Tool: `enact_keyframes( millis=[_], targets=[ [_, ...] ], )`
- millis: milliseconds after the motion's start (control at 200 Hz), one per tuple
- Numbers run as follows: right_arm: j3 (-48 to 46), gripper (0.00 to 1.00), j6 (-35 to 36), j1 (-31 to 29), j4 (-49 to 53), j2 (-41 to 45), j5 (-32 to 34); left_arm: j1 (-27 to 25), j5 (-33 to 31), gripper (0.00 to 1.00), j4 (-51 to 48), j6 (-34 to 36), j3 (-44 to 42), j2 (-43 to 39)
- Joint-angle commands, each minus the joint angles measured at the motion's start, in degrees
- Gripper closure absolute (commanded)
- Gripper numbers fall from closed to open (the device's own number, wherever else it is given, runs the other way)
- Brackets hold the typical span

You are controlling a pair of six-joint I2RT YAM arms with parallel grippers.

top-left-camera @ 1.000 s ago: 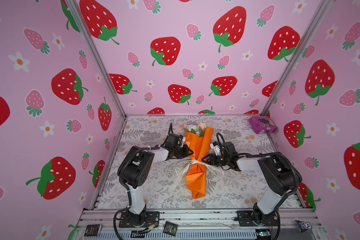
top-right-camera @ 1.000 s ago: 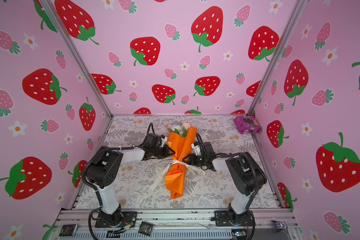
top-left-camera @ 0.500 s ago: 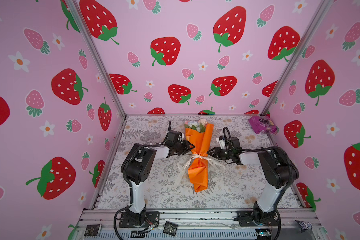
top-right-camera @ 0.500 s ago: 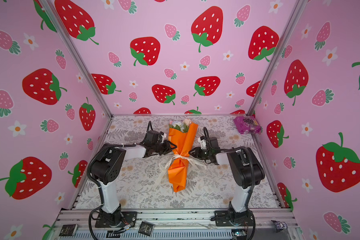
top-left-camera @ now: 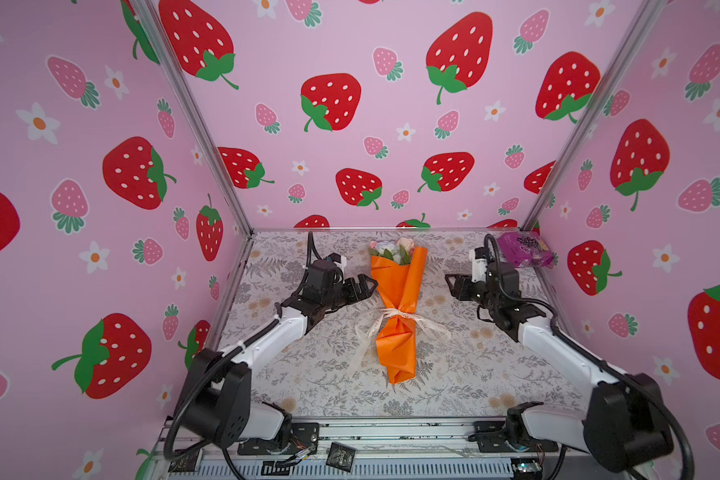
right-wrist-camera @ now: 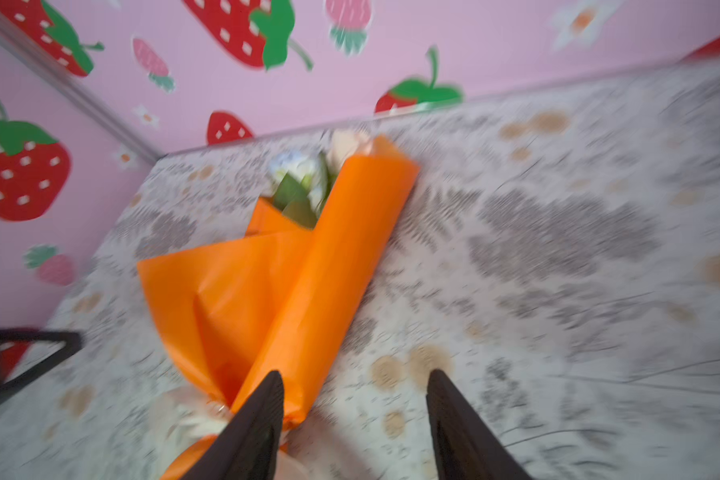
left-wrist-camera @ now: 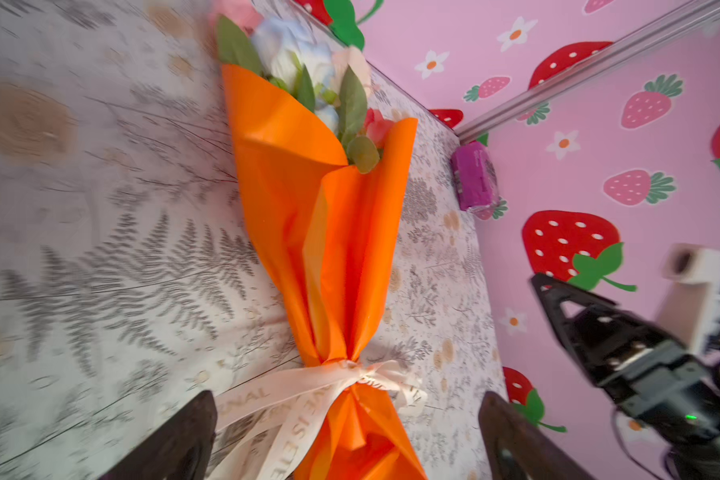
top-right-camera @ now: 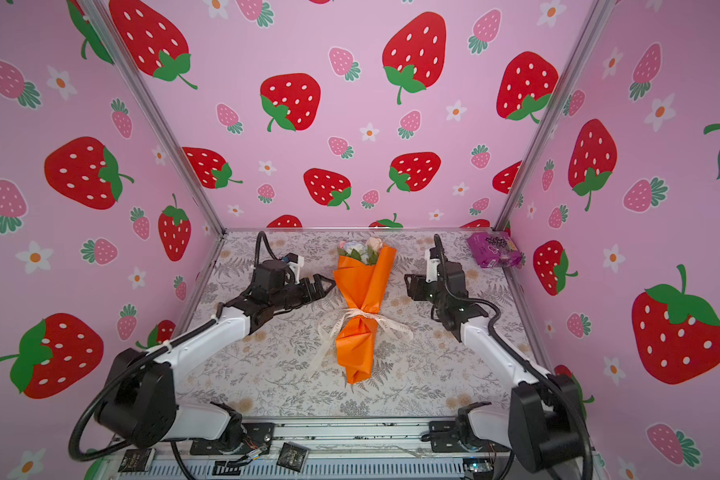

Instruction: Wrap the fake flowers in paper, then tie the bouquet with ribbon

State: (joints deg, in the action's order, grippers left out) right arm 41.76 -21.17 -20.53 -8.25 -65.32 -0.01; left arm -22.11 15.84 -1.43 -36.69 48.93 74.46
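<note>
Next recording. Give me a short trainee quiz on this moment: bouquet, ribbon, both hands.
1. True or false: a cream ribbon is tied round the bouquet of fake flowers where its orange paper narrows.
2. Pick one. The left hand and right hand are:
A) both shut on ribbon ends
B) both open, clear of the bouquet, one on each side
C) one open, one gripping the paper
3. Short answer: what small thing lies in the far right corner of the table in both top views?

Key: 1 true; 2 B; 3 the purple packet.
</note>
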Motion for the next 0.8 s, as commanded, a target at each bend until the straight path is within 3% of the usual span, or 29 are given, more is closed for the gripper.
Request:
enact_keyframes(
  millis=[0,60,115,225,430,565,610,705,795],
  targets=[
    [-11.33,0.31,13.04,0.33,-11.45,8.01,30.46,1.14,-18.53,0.01,-9.77,10.51,-3.06,-9.64],
    [-19.55,0.19,18.36,0.6,-24.13,10.7,37.46,2.34,-25.03,0.01,-9.67,13.72,-5.48,-14.26],
    [-25.65,0.19,20.12,2.21,-33.53,11.1,39.63,4.83,-27.97,0.01,-9.52,15.08,-7.17,-17.05],
    [-28.58,0.14,20.7,8.55,-34.32,7.6,27.53,11.0,-29.08,0.01,-10.34,17.99,-8.84,-17.51],
    [-29.26,0.12,22.35,10.38,-45.4,-7.1,18.33,18.14,-37.1,0.01,-3.74,26.2,-13.73,-13.39],
    [-26.85,0.12,24.72,10.97,-52.99,-14.63,13.42,21.27,-32.42,0.01,3.36,27.47,-14.98,-8.71],
    [-26.55,0.12,22.12,11.86,-56.06,-16.51,11.81,21.14,-32.13,0.01,6.4,28.58,-15.64,-6.93],
    [-26.43,0.12,23.41,13.1,-60.13,-21.28,3.68,21.24,-30.75,0.01,15.54,31.08,-18.81,-4.77],
    [-32.14,0.09,24.52,13.01,-76.44,-25.79,0.71,21.4,-28.44,0.01,24.93,32.08,-22.4,-3.13]
  ],
)
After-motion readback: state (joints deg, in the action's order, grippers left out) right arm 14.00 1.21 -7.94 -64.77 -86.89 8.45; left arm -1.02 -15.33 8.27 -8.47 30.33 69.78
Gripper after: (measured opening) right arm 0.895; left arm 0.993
